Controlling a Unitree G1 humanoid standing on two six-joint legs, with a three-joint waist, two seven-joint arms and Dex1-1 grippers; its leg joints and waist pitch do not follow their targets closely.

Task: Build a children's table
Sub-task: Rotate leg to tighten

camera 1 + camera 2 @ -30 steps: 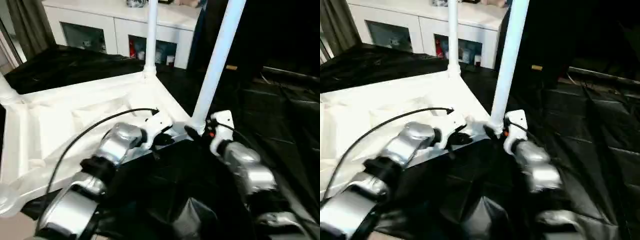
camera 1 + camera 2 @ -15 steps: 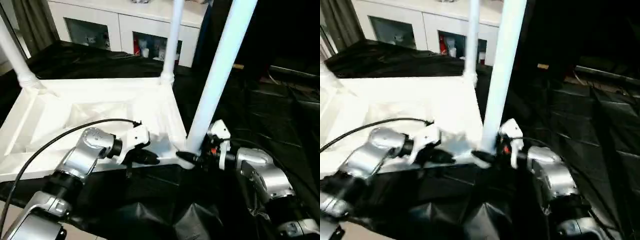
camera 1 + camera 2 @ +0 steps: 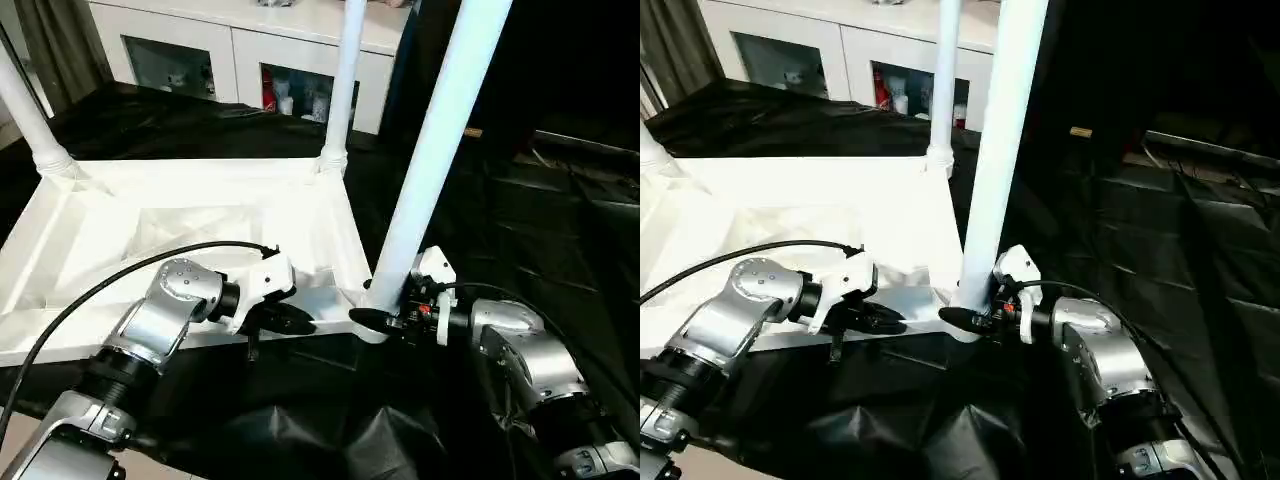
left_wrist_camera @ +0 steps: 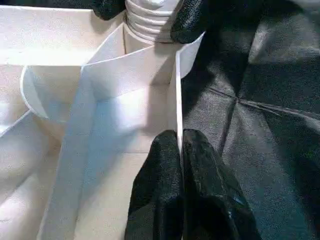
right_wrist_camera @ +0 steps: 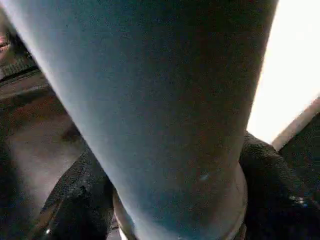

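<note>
**Spotter:** Left eye view gives you the layout: the table top (image 3: 190, 235) lies upside down on the black sheet (image 3: 560, 230), ribbed underside up, so its corner sockets face upward and the legs can go in from above. Two far legs already stand in their sockets, one far leg (image 3: 340, 90) by the white cabinet (image 3: 240, 50), and the near leg (image 3: 435, 150) rises from the corner nearest you.

**Operator:** What are my jaws doing?

**Spotter:** Your left gripper (image 4: 180, 165) has its jaws closed on the thin side wall of the table top, one black finger on each face of it, just beside the near corner socket (image 4: 150, 22). My read is that you pin the top there so it cannot slide or turn while the leg is worked.

**Operator:** And the right?

**Spotter:** Your right gripper (image 3: 375, 318) sits at the foot of the near leg, right above the socket. Its wrist view shows a black finger on either side of the tube, so the jaws are closed around it, low down, likely for the best purchase to seat or twist it.
</note>
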